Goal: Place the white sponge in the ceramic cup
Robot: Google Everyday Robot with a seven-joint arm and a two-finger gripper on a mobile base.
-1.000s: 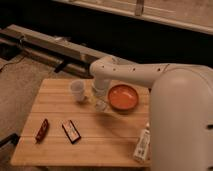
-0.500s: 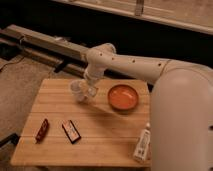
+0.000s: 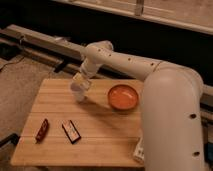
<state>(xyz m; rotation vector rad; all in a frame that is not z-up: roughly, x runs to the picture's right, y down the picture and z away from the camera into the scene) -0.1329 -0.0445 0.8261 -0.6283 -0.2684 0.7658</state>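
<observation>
The ceramic cup (image 3: 80,93) is small and white and stands upright on the wooden table (image 3: 100,135), left of the orange bowl. My gripper (image 3: 80,81) hangs at a slant over the cup, well above its rim. It is shut on the white sponge (image 3: 78,78), a pale block that shows at the fingertips well above the cup's mouth. The arm reaches in from the right and its large white body covers the table's right side.
An orange bowl (image 3: 122,97) sits right of the cup. A red-brown bar (image 3: 42,129) and a dark packet (image 3: 71,131) lie near the front left. A white bottle (image 3: 139,150) lies at the front right edge, partly behind the arm.
The gripper has moved left from beside the orange bowl to over the cup, carrying the sponge. The cup, the bowl and the packets have not moved.
</observation>
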